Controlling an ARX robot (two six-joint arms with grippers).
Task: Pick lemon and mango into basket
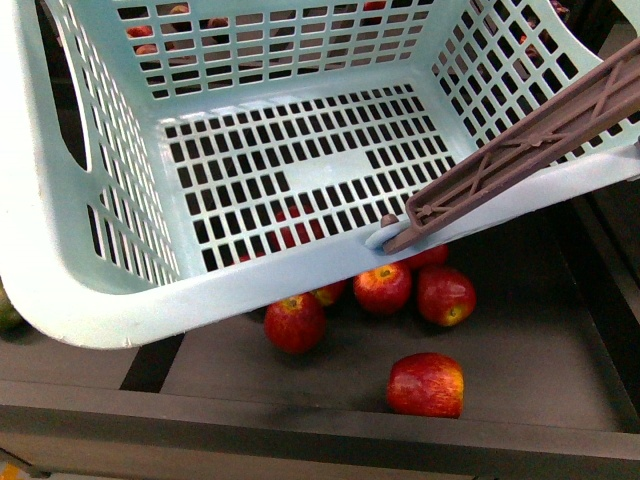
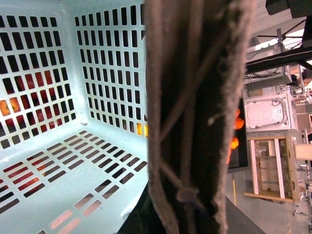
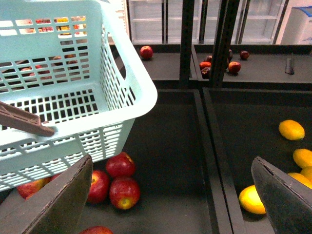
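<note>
Right wrist view: basket (image 3: 141, 92) empty, tilted over apples (image 3: 120, 165); lemon (image 3: 291, 129), perhaps several, in neighbouring bin (image 3: 243, 136) with open floor; right gripper (image 3: 168, 195) spread wide; left gripper unseen.

right gripper (image 3: 171, 160) | jaws: two dark grey wedges | matte, plain

The basket (image 1: 60, 250) runs past the front view's top and sides. Apples (image 1: 295, 230) beneath it show through its slots and below its near rim. A blurred brown handle (image 2: 195, 117) blocks much of the left wrist view. On the right tool (image 3: 171, 160), both fingers (image 3: 282, 195) are cut off by the frame edge, and one covers part of a lemon (image 3: 249, 201).
</note>
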